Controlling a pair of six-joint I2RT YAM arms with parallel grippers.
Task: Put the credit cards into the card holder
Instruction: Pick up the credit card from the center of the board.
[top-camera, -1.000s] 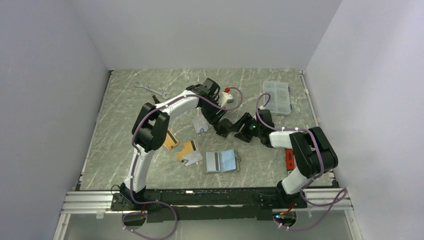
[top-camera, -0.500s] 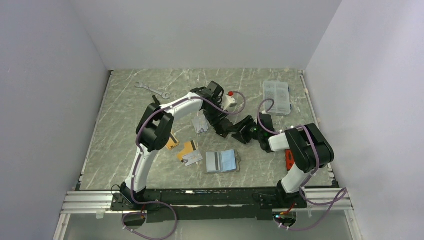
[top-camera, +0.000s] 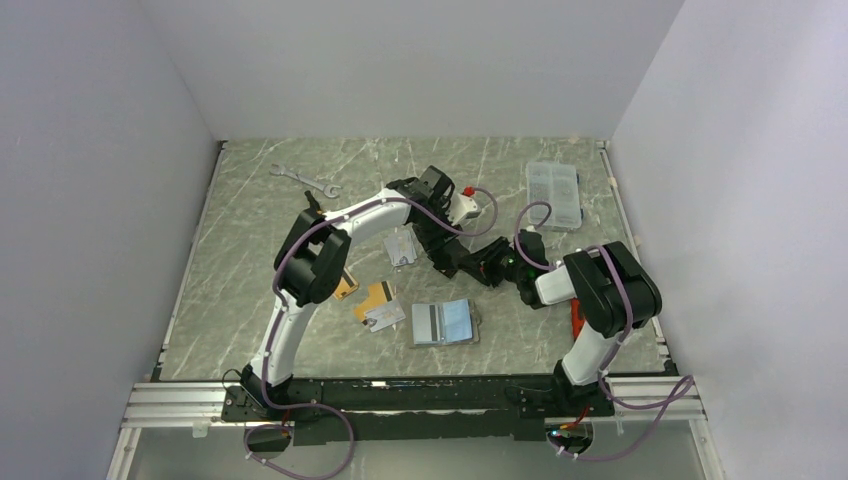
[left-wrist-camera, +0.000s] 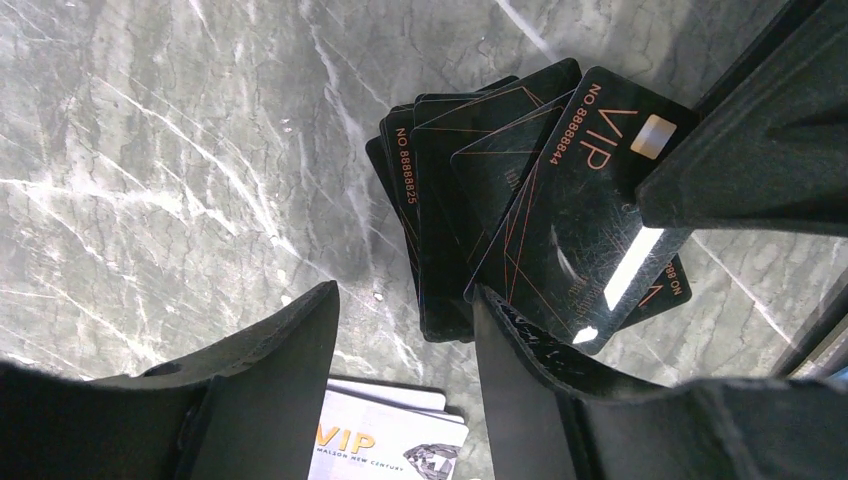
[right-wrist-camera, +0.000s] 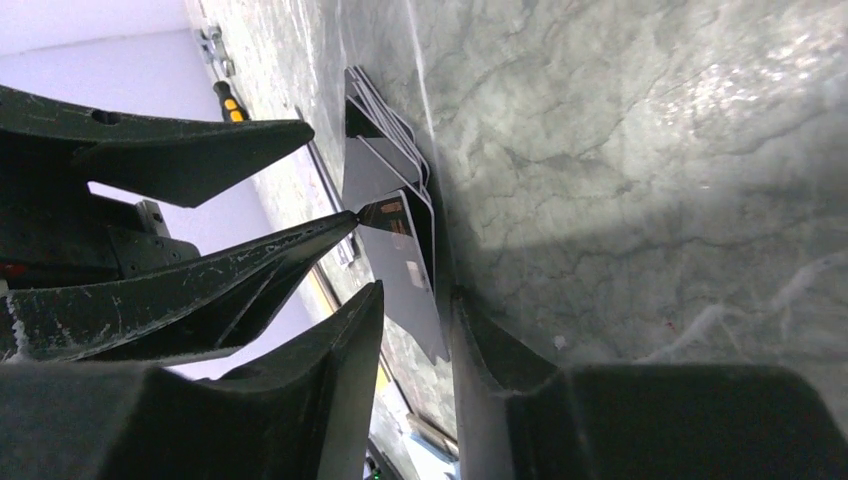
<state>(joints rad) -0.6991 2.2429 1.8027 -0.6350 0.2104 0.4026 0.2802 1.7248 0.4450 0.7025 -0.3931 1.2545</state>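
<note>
**Operator:** What are the cards made of?

**Legend:** Left wrist view. A fan of black cards (left-wrist-camera: 520, 200) lies flat on the grey-green marbled counter (left-wrist-camera: 150, 150). They are thin, glossy and round-cornered, traced with fine copper lines. The top one bears a gold chip patch and a streak of glare. Your left gripper (left-wrist-camera: 402, 295) has matt, scuffed black jaws standing apart with nothing in them. A white card (left-wrist-camera: 385, 440) shows between them at the frame's foot.

**Operator:** What crowds the spot?

**Legend:** Right wrist view. Your right gripper (right-wrist-camera: 417, 292) straddles the edge of the top black card, its jaws narrowly apart with the card between them (whether they pinch it, I cannot tell). The left arm's jaws lie close alongside.

Overhead view. Both wrists meet at mid-counter and hide the fan. The card holder (top-camera: 445, 322) lies open nearer the bases, with a grey leaf on the left and a pale blue sleeve on the right. A gold-orange card (top-camera: 372, 295) and a silver card (top-camera: 386, 316) overlap just to its left. A wrench (top-camera: 305, 180) and a clear compartment box (top-camera: 553, 195) sit at the far side.

**Operator:** Any writing?

**Legend:** The black cards read "VIP" in copper, with serials beginning "NO. 8888" (last digits uncertain). The white card reads "VIP" in gold.
</note>
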